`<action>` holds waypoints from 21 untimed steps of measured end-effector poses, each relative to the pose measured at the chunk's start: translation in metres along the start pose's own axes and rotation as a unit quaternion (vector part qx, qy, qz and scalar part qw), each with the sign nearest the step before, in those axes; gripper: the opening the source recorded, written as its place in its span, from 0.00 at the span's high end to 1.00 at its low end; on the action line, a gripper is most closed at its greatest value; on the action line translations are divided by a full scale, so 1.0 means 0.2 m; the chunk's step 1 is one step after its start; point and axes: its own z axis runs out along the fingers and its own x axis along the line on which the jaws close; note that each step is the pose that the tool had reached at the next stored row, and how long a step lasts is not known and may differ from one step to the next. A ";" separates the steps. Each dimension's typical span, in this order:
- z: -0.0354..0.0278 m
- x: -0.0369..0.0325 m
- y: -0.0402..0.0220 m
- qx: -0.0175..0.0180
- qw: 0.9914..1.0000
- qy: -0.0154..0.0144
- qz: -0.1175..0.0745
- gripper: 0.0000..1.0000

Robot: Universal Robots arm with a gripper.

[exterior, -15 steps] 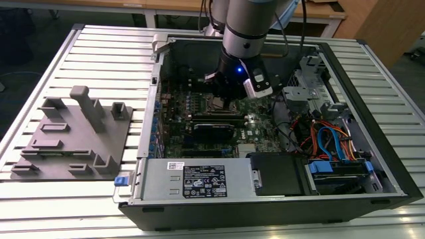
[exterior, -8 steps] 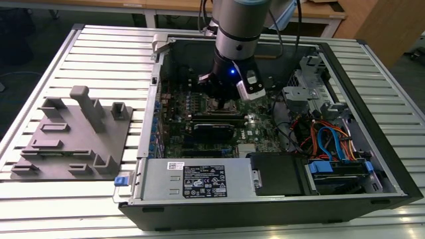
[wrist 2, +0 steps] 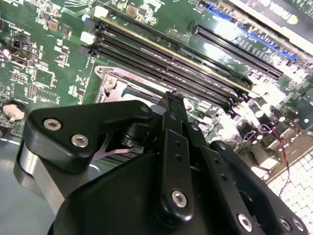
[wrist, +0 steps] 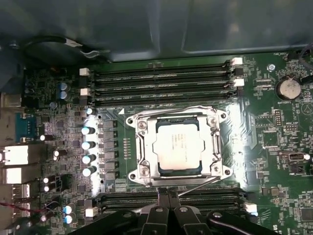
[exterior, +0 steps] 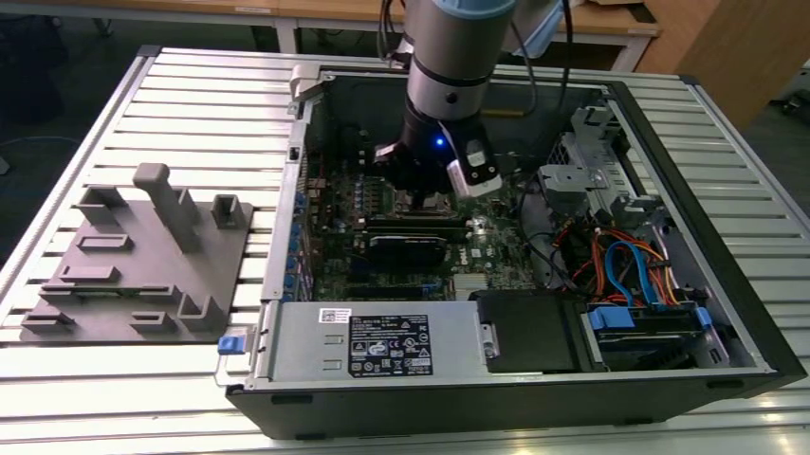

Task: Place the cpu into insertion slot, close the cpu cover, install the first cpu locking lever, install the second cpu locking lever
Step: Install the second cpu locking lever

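Nothing can be read from here. A white label (exterior: 390, 343) sits on the grey box in the lower middle of the exterior view, and the cpu (wrist: 178, 146) carries faint print in the first wrist view, both illegible.

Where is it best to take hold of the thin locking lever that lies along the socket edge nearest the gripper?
Probably across the straight bare run of the locking lever, coming from above: it is a thin wire lying low against the cpu cover, with memory slots close alongside.
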 end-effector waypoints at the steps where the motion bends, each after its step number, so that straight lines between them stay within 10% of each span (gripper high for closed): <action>1: 0.002 0.006 -0.003 -0.001 1.000 0.000 0.000 0.90; 16: 0.002 0.043 -0.054 -0.007 1.000 0.001 -0.004 0.90; 21: 0.004 0.060 -0.063 -0.017 1.000 0.002 -0.005 0.90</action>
